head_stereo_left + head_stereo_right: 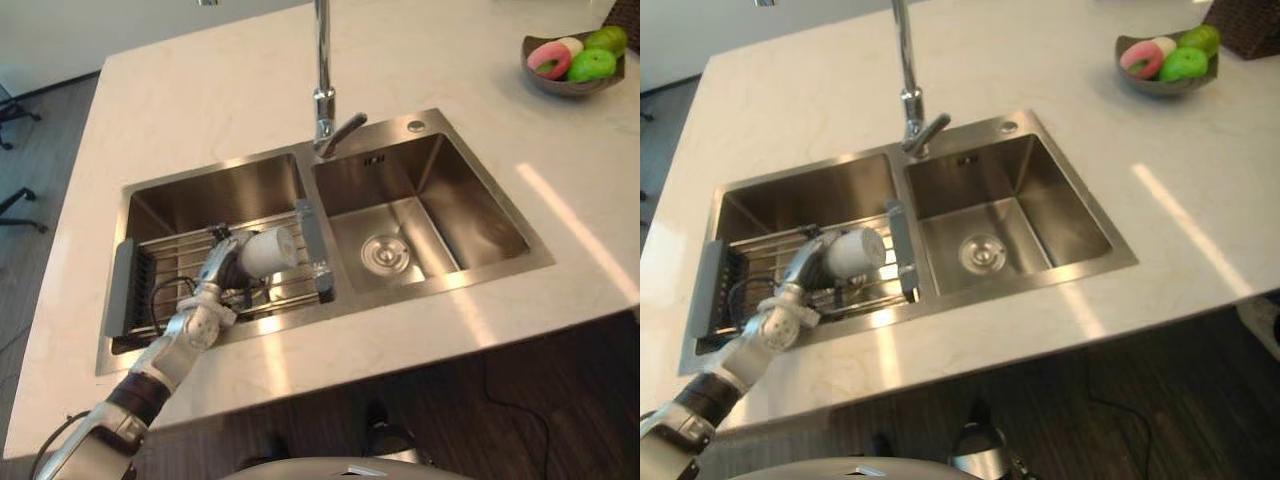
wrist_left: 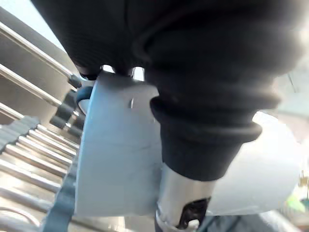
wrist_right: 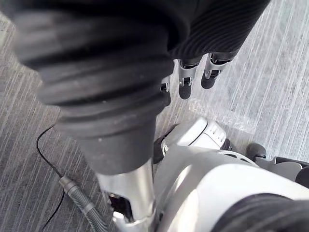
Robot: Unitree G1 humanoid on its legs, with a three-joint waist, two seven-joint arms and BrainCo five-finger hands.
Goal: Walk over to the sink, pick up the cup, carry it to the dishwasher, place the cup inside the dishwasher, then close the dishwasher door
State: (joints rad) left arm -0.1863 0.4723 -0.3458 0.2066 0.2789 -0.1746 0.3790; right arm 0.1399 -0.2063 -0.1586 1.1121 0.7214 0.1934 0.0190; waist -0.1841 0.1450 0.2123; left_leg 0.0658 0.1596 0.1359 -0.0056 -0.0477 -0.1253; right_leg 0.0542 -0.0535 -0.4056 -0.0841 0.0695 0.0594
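left hand point(image 1: 212, 272) at cup point(image 1: 270, 250) on sink rack point(image 1: 175, 250), faucet point(image 1: 322, 90) behind

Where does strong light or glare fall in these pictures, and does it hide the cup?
Left eye view: a sunlit stripe crosses the countertop right of the sink, and glare sits on the sink's front rim; the cup lies clear of both. Left wrist view: the cup is brightly lit, not hidden.

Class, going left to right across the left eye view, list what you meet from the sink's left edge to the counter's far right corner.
The drying rack's grey end → left hand → white cup → faucet → right basin's drain → fruit bowl.
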